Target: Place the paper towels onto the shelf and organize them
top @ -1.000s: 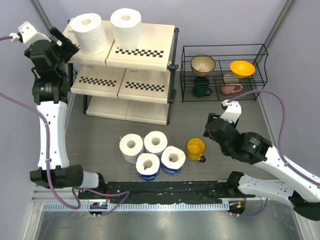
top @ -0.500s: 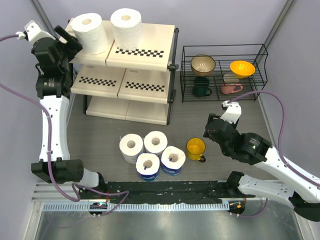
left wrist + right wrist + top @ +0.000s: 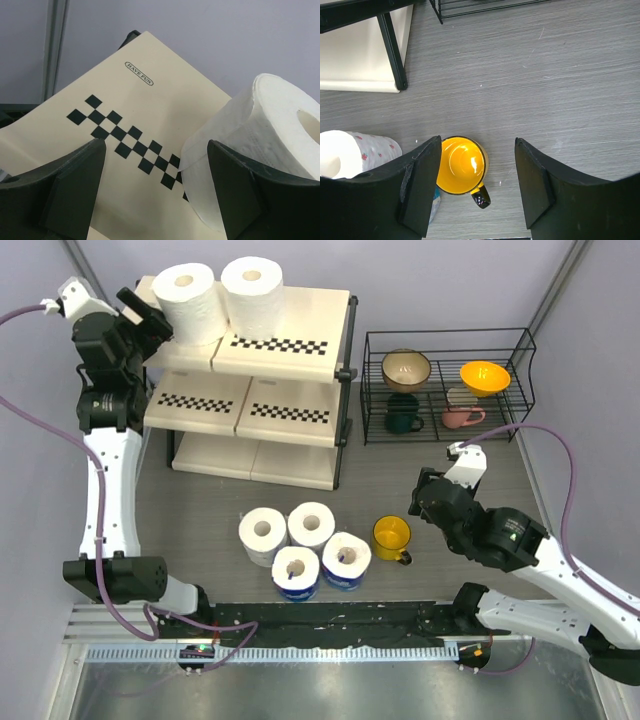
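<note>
Two bare white paper towels stand on the shelf's (image 3: 290, 345) top tier, the left one (image 3: 187, 302) touching the right one (image 3: 252, 295). My left gripper (image 3: 148, 320) is open and empty at the top tier's left end, beside the left roll. In the left wrist view that roll (image 3: 260, 140) sits against my right finger, over the checkered board (image 3: 140, 115). Several more rolls stand on the table: two bare (image 3: 263, 535) (image 3: 311, 525), two blue-wrapped (image 3: 296, 572) (image 3: 346, 560). My right gripper (image 3: 422, 502) is open and empty above the table, over a yellow mug (image 3: 461, 165).
The yellow mug (image 3: 391, 537) stands right of the table rolls. A black wire rack (image 3: 445, 385) with bowls and mugs stands at the back right. The shelf's black leg (image 3: 392, 50) and a wrapped roll (image 3: 350, 150) show in the right wrist view.
My left gripper has moved right along the top tier, and the left roll has shifted right against the other roll. The right arm has barely moved.
</note>
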